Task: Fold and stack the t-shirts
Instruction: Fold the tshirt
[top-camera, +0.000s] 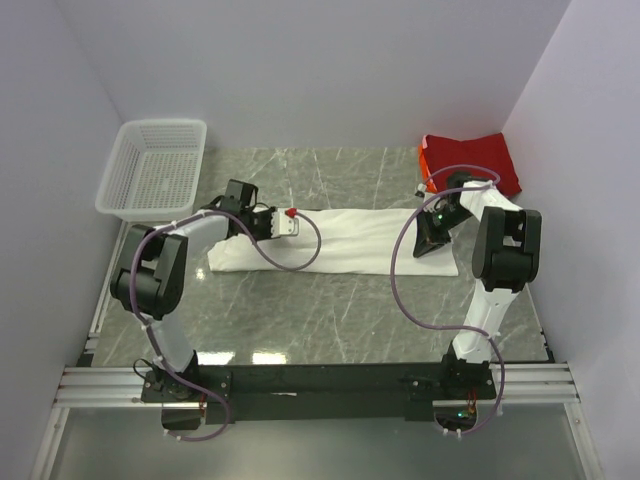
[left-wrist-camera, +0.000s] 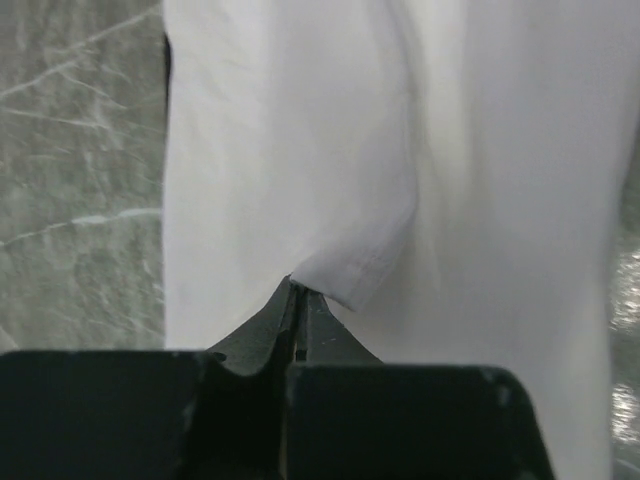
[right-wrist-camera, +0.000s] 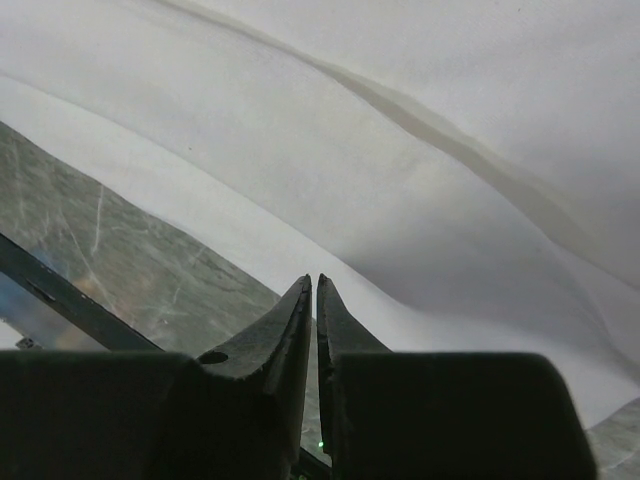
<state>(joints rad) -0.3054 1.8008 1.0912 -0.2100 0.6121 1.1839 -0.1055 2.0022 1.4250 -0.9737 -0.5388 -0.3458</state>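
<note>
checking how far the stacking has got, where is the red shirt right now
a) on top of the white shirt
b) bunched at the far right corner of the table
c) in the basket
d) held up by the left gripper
b: the red shirt lies bunched at the far right corner of the table, apart from the white shirt spread mid-table and from the basket at the far left.

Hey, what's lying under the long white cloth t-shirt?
Only the grey marble table shows around the white cloth t-shirt. Anything directly beneath the shirt is covered by it.
</note>
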